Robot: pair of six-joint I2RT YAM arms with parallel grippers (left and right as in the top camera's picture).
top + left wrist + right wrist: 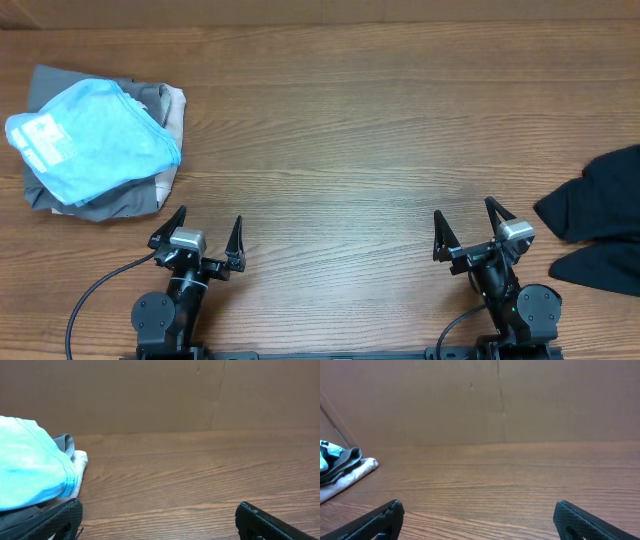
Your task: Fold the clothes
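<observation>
Left gripper (208, 226): jaws spread wide, nothing between them; positioned at the near edge of the surface (340, 130), left of centre.

Right gripper (466, 222): jaws likewise spread wide and empty; near edge, right of centre; well apart from the left gripper.

Clothes lie in two lots.

First lot, far-left part of the surface: a light-blue T-shirt (95, 135) lies crumpled on top of a grey garment (130, 198); a beige garment (176, 105) shows along their right side. There is white print on the shirt's left end, not legible. These three lie just beyond the left gripper and are not touched by it. In the left wrist view the shirt fills the left edge, above the left finger (55, 520).

Second lot: a black garment (600, 215), bunched, at the right edge of the surface; partly out of frame; near the right gripper but apart from it.

A brown cardboard wall (150, 395) backs the surface.
</observation>
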